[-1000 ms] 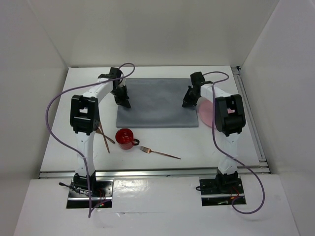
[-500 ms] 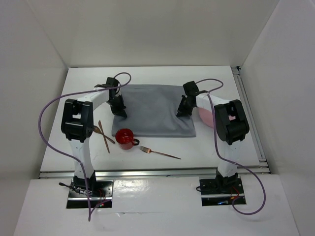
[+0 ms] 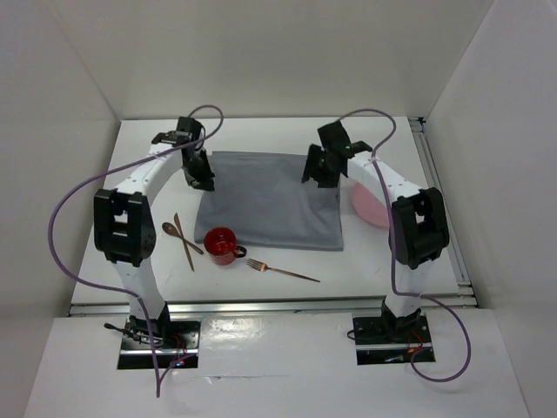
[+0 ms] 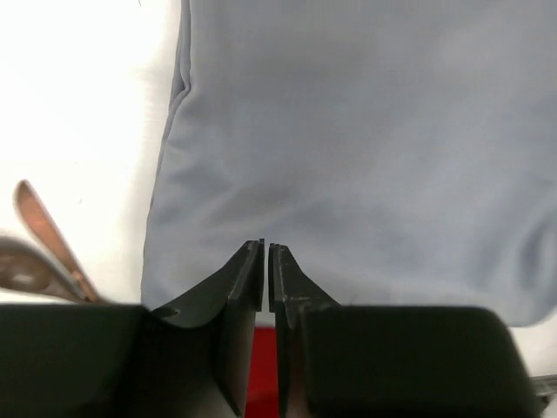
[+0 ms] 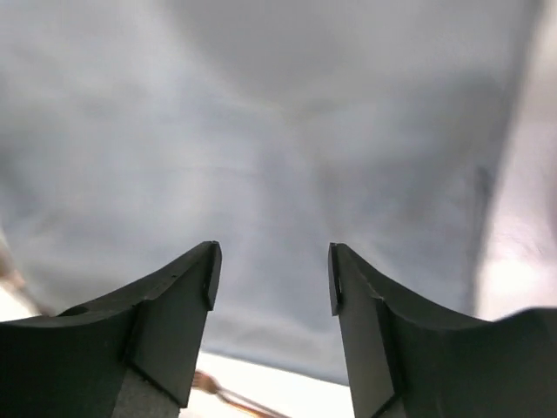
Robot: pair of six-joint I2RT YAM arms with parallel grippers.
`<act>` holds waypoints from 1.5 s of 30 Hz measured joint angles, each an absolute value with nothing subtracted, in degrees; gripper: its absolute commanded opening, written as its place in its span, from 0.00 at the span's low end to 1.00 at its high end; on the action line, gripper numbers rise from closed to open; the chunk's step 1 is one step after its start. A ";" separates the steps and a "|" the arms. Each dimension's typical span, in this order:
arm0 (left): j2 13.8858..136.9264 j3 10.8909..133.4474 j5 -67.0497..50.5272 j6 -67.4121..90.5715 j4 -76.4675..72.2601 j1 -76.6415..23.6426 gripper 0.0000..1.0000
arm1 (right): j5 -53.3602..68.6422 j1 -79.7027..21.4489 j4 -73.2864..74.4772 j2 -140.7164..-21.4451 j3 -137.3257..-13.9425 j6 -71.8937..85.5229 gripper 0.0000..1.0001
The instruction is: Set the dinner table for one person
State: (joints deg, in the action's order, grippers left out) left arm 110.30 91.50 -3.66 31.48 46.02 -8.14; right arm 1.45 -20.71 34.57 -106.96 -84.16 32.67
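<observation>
The grey cloth (image 3: 270, 200) lies spread on the white dinner table (image 3: 392, 261), slightly rumpled. My left gripper (image 3: 202, 178) hovers over the cloth's far left corner. In the left wrist view this gripper (image 4: 265, 246) has its jaws parted by only a thin slit, with nothing between them, above the cloth (image 4: 365, 148). My right gripper (image 3: 318, 172) hangs over the far right corner. In the right wrist view it (image 5: 271, 252) stands wide open and empty above the cloth (image 5: 278, 131).
A red mug (image 3: 222, 246) stands at the cloth's near left corner. A copper spoon (image 3: 171, 231) and knife (image 3: 184, 242) lie left of the mug, and a copper fork (image 3: 283, 272) right of it. A pink plate (image 3: 370, 205) sits partly under the right arm.
Both grippers were shut on the cloth's side edges and have let go. The cloth has shifted nearer and leftward. Both arms now sit at its far corners.
</observation>
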 measured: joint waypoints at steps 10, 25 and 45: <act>95.26 88.82 -1.83 31.09 45.54 -4.78 0.31 | 5.50 -41.10 36.38 -107.77 -98.26 20.38 0.82; 106.78 74.78 -6.02 33.17 37.60 -0.03 0.17 | 5.76 -53.17 38.89 -122.19 -103.94 16.16 0.65; 102.56 64.23 -7.38 35.18 33.41 -0.01 0.12 | 1.10 -52.12 43.35 -116.25 -101.67 18.13 0.00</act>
State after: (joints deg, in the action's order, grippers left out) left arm 102.56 64.23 -7.38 35.18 33.41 -0.01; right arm 1.10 -52.12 43.35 -116.25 -101.67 18.13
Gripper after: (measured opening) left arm 0.172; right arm 0.135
